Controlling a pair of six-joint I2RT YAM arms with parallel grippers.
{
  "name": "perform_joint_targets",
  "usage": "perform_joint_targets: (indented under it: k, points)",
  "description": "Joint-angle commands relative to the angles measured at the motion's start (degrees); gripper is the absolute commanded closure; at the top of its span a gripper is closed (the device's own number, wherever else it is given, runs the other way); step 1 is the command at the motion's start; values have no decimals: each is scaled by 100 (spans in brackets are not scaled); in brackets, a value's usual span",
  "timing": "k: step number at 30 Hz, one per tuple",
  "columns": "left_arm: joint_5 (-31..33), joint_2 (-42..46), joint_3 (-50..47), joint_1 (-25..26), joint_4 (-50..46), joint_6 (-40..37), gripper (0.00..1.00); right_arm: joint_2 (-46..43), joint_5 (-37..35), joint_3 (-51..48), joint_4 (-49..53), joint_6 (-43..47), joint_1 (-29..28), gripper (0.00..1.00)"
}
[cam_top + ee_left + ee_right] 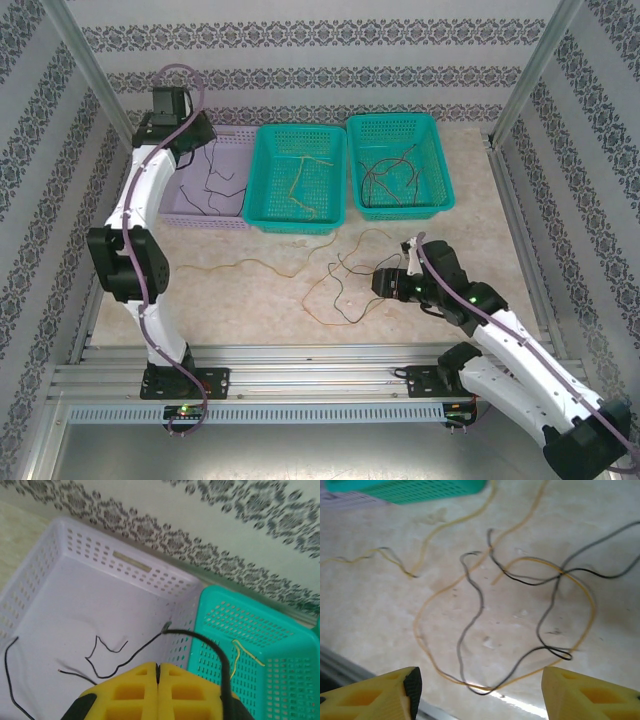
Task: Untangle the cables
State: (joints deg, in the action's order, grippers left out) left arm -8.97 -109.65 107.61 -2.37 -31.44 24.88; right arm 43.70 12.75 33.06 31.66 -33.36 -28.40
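Right gripper [480, 695], held low over the table [260, 315] with its fingers spread wide and nothing between them. The left gripper [158, 680] hangs above the lilac basket [100, 555] with its fingers pressed together. A black strand [205, 640] arches away just past their tips, though whether it is pinched there cannot be told. Along the far side of the table stand three baskets in a row. The lilac one holds black cables [215, 180], the middle teal basket [258, 180] a yellowish strand [300, 185], and the right teal basket [440, 160] dark and reddish wires [385, 180]. The step in hand appears to be sorting by colour, with part of the set already binned. The remaining tangle [345, 285] lies on the bare table just ahead of the right gripper, and a long yellow strand [250, 265] trails away from it to the left. In the right wrist view the knot resolves into an orange loop [420, 625] crossed by two dark wires [470, 625], [542, 625], which meet the loop at its upper right. The next move probably calls for the open fingers to descend on a single strand clear of the crossings, close on it alone, and draw it out slowly so that the thin neighbours are not dragged along.
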Motion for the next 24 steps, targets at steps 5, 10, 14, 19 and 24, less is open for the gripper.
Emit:
perform_joint_targets:
  k: [5,10,14,19,24]
  points:
    - [-317,-666,-132,-62,115,173,100,422,-557,-378,-259,-297,-148,35]
    - [-411,-1035,-30,-62,61,213,100,490,-644,-666,-530,-490,-209,35]
    - [-511,-1153,-44,-62,117,280,91,516,-699,-795,-643,-557,-314,35]
    - [-601,-1142,-67,-62,125,341,74,543,-730,-870,-716,-570,-352,35]
    - [-621,-1029,59,-53,13,352,54,533,-739,-924,-741,-590,-382,35]
